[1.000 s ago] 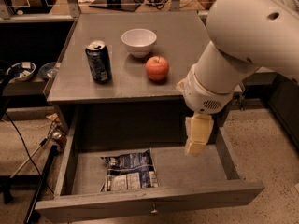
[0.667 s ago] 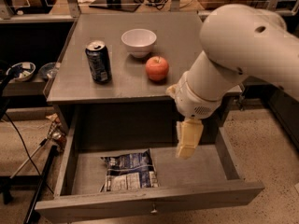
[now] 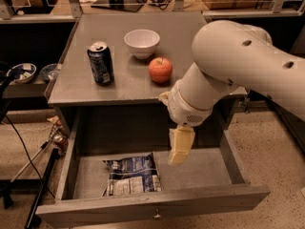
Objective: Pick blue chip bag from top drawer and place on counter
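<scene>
Can (image 3: 100,62), bowl (image 3: 142,42) and apple (image 3: 160,69) sit on counter (image 3: 119,87). Gripper (image 3: 177,156), openness unclear, hangs just right of blue chip bag (image 3: 132,174), which lies flat and crosswise in top drawer (image 3: 152,206).

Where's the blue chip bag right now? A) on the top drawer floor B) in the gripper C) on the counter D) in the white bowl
A: the blue chip bag lies on the floor of the open top drawer, with the gripper hanging to its right, apart from it.

The gripper (image 3: 177,155) above the top drawer (image 3: 214,198) hides part of its floor.
</scene>
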Action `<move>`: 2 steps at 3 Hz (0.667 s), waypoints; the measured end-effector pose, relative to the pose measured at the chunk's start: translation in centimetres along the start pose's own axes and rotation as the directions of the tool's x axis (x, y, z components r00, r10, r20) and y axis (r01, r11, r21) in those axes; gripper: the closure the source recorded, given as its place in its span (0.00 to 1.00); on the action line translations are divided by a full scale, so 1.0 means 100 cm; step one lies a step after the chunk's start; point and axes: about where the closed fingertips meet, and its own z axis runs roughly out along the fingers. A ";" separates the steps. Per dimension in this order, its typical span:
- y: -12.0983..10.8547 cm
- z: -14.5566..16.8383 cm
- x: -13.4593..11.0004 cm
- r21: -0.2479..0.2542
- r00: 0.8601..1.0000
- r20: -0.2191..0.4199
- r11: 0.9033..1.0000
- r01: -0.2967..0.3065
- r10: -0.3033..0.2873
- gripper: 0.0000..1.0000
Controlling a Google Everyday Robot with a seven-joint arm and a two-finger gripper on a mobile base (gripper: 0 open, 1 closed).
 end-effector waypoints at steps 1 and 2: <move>-0.010 0.055 -0.014 -0.038 0.999 0.030 0.999 0.029 -0.028 0.00; -0.009 0.056 -0.013 -0.036 0.999 0.039 0.999 0.030 -0.029 0.00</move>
